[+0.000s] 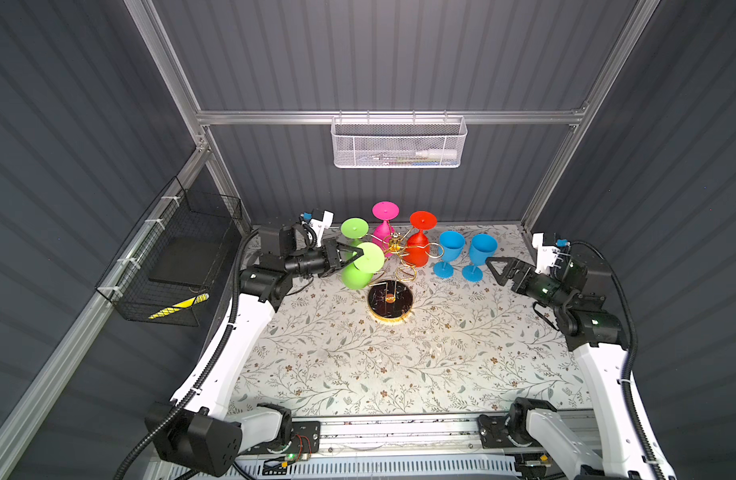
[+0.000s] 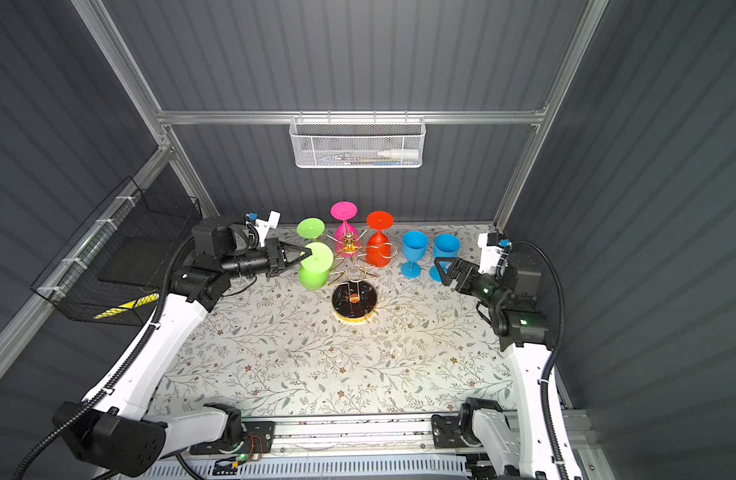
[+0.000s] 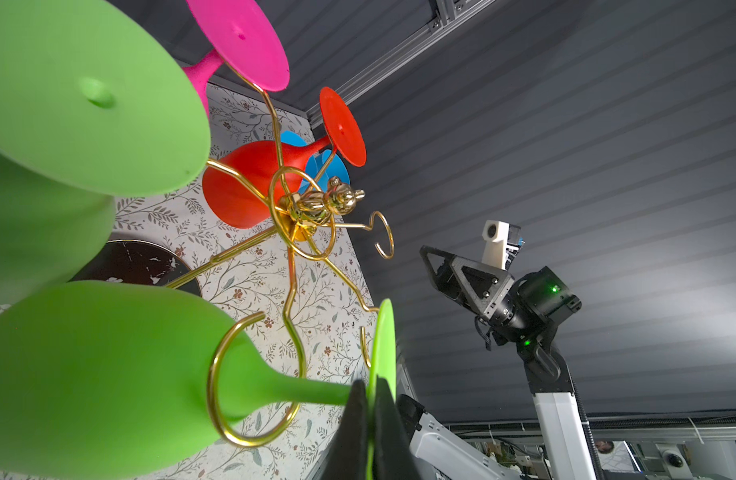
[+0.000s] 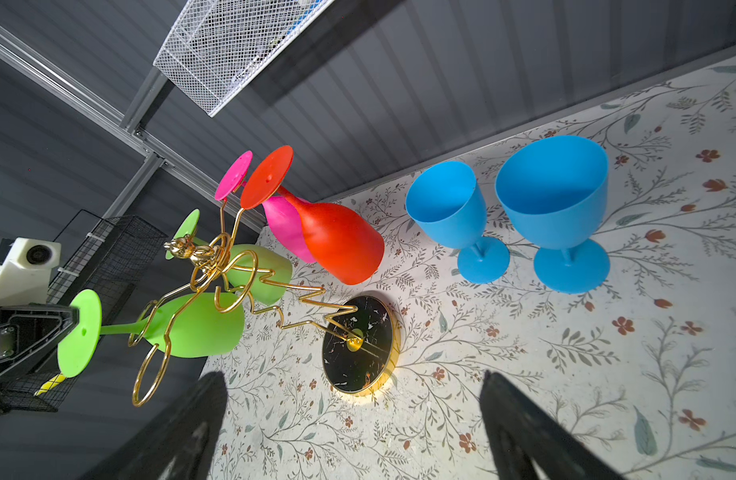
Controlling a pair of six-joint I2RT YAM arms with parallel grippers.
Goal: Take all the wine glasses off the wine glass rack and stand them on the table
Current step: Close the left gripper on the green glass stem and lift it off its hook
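Both top views — high up, well back from the wine glass rack (image 1: 390, 301), facing down and toward the rear wall; near-identical wide scene, whole table (image 1: 399, 365) and both arms. Left wrist camera: close beside the rack, a green wine glass (image 3: 108, 374) filling its frame, looking across the rack to the right gripper (image 3: 437, 266) beyond. Right wrist camera — farther from the rack, facing it low over the table. All four share the rack.

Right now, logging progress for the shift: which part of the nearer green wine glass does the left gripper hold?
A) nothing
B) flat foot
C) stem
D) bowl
B: the left gripper is shut on the edge of the flat foot of the green wine glass.
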